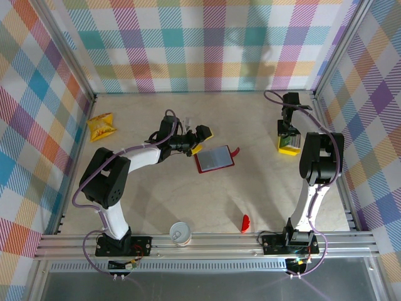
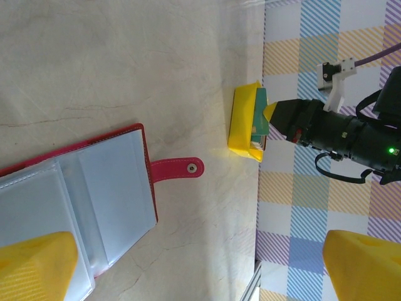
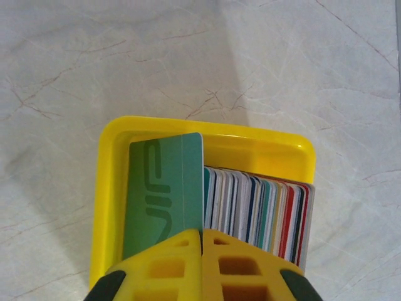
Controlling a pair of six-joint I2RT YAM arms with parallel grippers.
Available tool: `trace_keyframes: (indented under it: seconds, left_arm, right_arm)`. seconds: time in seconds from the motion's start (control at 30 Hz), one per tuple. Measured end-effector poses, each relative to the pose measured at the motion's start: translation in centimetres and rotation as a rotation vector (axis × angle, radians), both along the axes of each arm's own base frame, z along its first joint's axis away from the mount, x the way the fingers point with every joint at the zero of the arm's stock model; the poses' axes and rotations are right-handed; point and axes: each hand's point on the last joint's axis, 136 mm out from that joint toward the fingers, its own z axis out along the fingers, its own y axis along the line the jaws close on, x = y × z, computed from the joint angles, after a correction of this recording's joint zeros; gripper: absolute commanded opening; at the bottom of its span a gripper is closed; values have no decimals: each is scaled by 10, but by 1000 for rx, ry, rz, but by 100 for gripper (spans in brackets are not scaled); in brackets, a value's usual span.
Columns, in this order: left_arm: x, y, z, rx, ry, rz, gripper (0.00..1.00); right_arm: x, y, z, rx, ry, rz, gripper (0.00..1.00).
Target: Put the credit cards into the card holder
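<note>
Right gripper (image 3: 202, 241): jaws pressed together, seemingly pinching a green card (image 3: 166, 188) to pull it from the stack; face reads "VIP"
Credit cards (image 3: 257, 213): on edge in yellow tray (image 3: 263, 147), at the right of the surface (image 1: 156, 207)
Card holder (image 2: 106, 188): open mid-surface, sleeves up for loading
Left gripper (image 2: 200, 266): spread wide, one finger over holder's edge; probably to steady it

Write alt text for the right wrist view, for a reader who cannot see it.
The right gripper, yellow and shut, pinches a green card marked VIP at one end of a row of cards standing on edge in a yellow tray. The tray sits on a pale marbled table.
</note>
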Motion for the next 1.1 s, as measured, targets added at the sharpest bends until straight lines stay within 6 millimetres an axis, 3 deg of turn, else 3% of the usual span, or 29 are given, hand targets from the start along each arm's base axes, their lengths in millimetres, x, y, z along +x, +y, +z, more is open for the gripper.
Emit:
trace_keyframes:
  seconds: [0.3, 0.53, 0.8, 0.9, 1.1]
  left_arm:
    - [-1, -2, 0, 3, -2, -2, 100]
    - [-5, 4, 20, 6, -64, 9, 100]
    - [-24, 7, 57, -38, -141, 0, 93]
    - [-40, 3, 69, -49, -161, -22, 91]
    - [-73, -1, 117, -97, -261, -46, 91]
  right_arm:
    - [2, 16, 12, 98, -45, 1, 0]
    - [-3, 29, 50, 149, -130, -4, 0]
    - [-32, 62, 124, 225, -290, 37, 0]
    - [-53, 83, 164, 315, -389, 74, 0]
    - [-106, 123, 242, 594, -622, 157, 0]
